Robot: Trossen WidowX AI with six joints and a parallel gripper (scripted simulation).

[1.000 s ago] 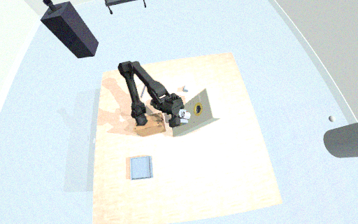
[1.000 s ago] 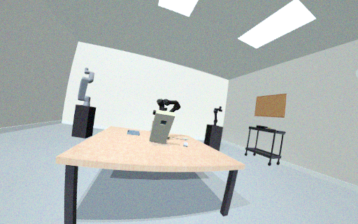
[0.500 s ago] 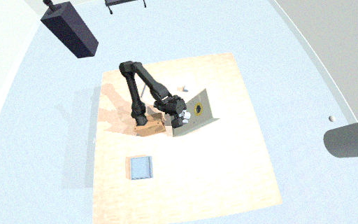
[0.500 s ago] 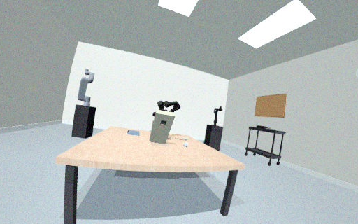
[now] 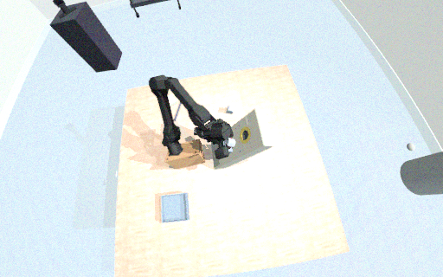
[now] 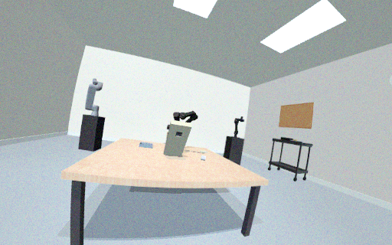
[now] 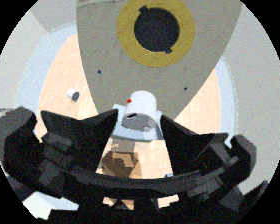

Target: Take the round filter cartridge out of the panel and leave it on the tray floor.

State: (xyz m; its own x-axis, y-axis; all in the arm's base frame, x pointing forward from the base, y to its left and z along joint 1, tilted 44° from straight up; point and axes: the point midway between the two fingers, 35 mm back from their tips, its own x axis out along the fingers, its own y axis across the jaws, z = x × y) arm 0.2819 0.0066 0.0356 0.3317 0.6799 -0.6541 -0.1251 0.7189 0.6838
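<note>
The grey service panel (image 5: pixel 237 154) (image 6: pixel 173 147) (image 7: pixel 203 60) leans on the table. On its face a yellow ring (image 7: pixel 126 31) surrounds a dark round centre (image 5: pixel 246 135) (image 7: pixel 156 30) with two small notches at opposite sides; I cannot tell whether this is the cartridge face or an open socket. A white cylinder (image 5: pixel 231 142) (image 7: pixel 142 103) with a grey end and a red dot sits on a pale block (image 7: pixel 137 132) low before the panel. My gripper (image 5: pixel 227 143) (image 7: pixel 140 115) is open, its fingertips on either side of the cylinder in the wrist view, with no grip on it. The blue tray (image 5: pixel 187 208) stands apart.
A brown box (image 5: pixel 186 161) (image 7: pixel 120 166) is by the arm's base, between panel and tray in the top view. A small white and grey object (image 5: pixel 229 110) (image 6: pixel 203 158) (image 7: pixel 73 94) lies on the table beside the panel. A thin rod (image 5: pixel 177 112) is near the arm.
</note>
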